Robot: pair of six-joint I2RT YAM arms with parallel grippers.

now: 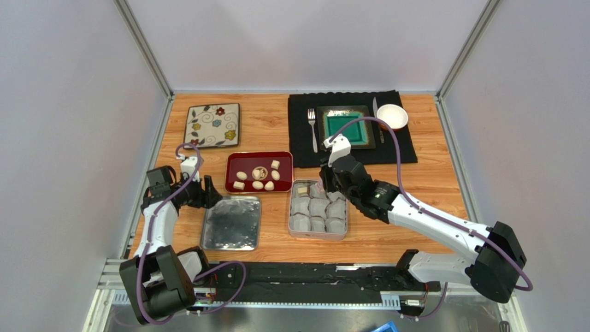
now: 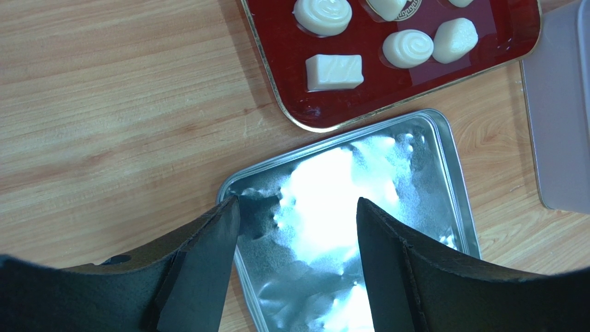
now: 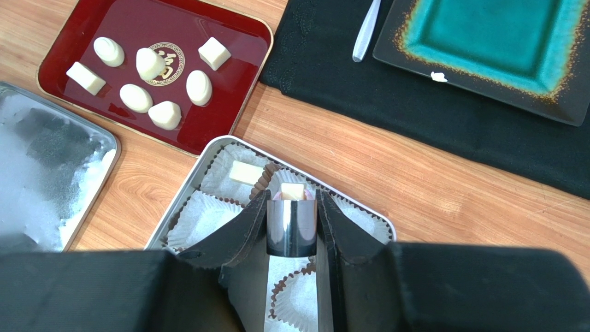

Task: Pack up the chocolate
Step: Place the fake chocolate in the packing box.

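Just left of the tin (image 1: 291, 211) lies its lid (image 2: 388, 228). The left gripper (image 2: 298, 207) hovers over the lid's far-left corner, fingers apart and empty. Over the tin's far row, the right gripper (image 3: 292, 203) appears to pinch one piece of chocolate (image 3: 292, 191) with small metal tongs above a paper cup (image 3: 204, 214)-lined slot. Another piece sits in the tin's far-left cup. Beyond the tin, to its left, the red tray (image 3: 138, 28) holds seven more pieces. By my judgement, packing has barely begun: one piece placed, one in hand, seven waiting, lid off.
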